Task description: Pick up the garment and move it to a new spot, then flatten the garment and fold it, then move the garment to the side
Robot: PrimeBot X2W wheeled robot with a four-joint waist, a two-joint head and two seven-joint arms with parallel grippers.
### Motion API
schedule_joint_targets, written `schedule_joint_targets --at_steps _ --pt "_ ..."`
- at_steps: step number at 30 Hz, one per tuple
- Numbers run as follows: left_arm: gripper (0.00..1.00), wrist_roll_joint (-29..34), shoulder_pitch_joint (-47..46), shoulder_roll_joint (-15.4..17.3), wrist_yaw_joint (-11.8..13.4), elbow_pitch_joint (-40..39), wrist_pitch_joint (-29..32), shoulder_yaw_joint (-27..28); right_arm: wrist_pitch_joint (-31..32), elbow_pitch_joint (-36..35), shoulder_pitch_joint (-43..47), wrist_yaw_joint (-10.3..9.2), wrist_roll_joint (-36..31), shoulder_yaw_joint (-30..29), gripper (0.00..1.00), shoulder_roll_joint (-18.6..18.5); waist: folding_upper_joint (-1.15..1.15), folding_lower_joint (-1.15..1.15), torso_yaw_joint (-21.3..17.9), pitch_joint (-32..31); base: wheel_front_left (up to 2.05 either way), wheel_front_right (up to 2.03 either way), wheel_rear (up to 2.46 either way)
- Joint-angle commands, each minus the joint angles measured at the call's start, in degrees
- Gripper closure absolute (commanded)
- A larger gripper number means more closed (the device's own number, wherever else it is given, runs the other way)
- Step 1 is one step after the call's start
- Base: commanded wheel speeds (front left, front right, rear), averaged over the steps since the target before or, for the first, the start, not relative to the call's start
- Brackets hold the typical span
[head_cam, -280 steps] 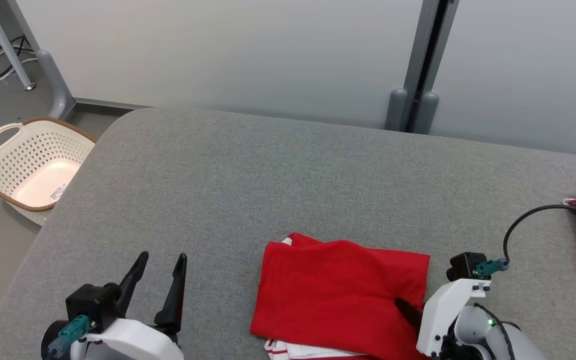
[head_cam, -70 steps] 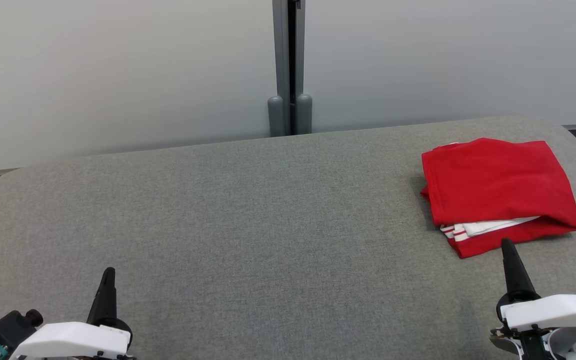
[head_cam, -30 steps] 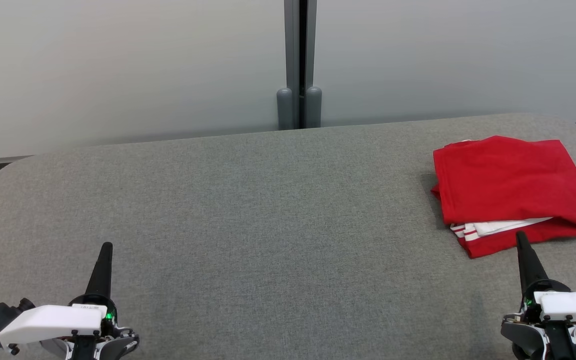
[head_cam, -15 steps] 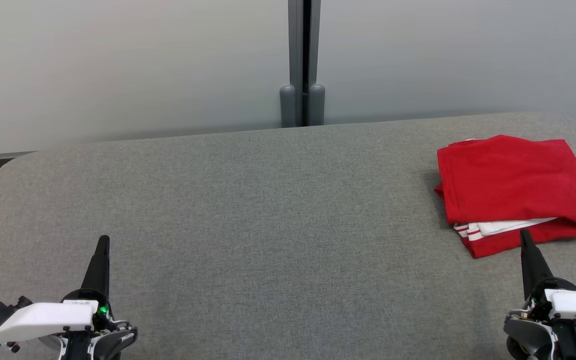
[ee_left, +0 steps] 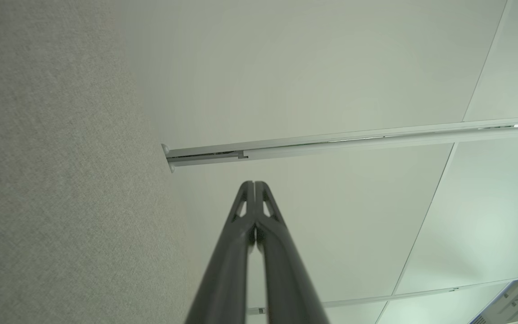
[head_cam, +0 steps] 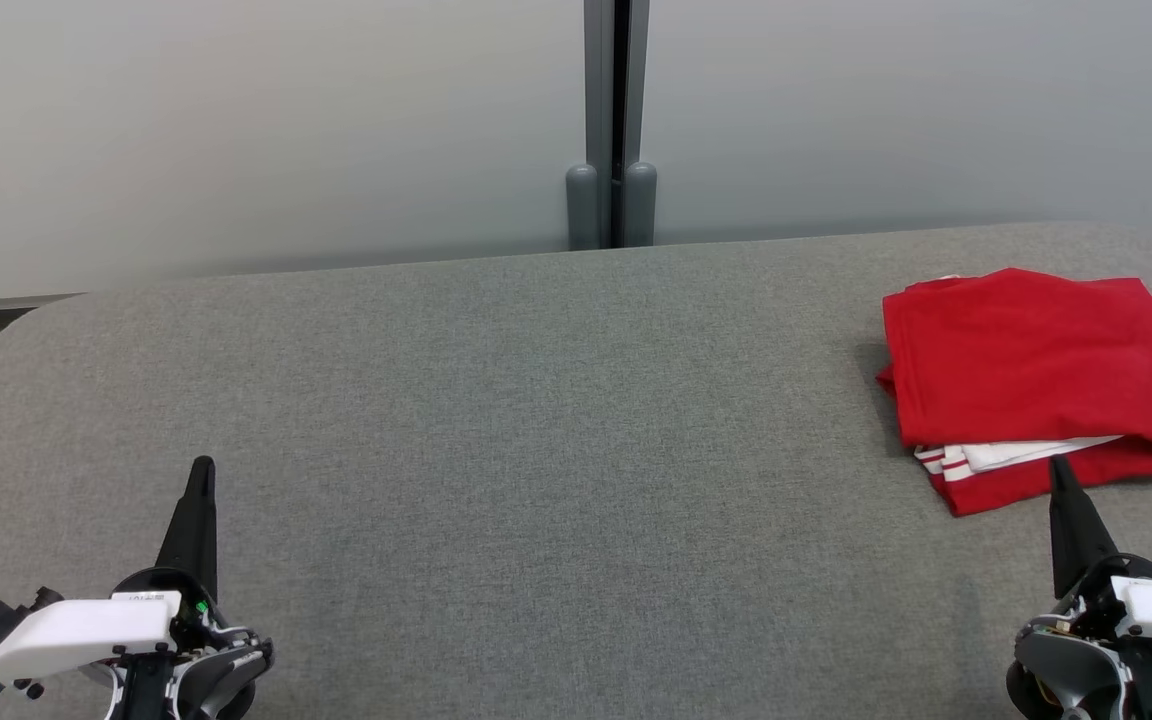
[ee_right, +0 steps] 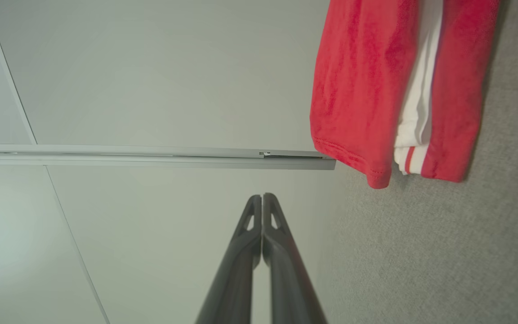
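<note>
Jaws pressed together and empty on both my left gripper (head_cam: 202,470) and right gripper (head_cam: 1058,465), I judge the folded red garment (head_cam: 1036,370) settled at the table's (head_cam: 536,400) far right, so I'd back the right tip off without snagging its near hem.

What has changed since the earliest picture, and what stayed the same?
The folded garment went from the near middle of the table to its right end. The right gripper, then on it, has let go and is shut, apart from it. The left gripper, then open, is shut. The garment stayed folded.
</note>
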Motion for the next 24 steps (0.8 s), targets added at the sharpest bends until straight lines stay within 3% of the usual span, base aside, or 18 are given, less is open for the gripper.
schedule_joint_targets --at_steps 1,24 --pt "1.00 -0.82 -1.13 0.03 -0.60 0.09 0.37 0.46 0.51 -0.32 -0.54 0.00 1.16 -0.21 1.00 0.02 0.00 0.00 0.05 0.04 0.00 0.00 0.00" --pt "1.00 -1.42 -1.04 -0.16 -0.73 0.14 0.60 0.72 0.59 -0.34 -0.54 0.00 1.81 -0.35 1.00 0.07 0.00 0.00 0.14 0.12 0.00 0.00 0.00"
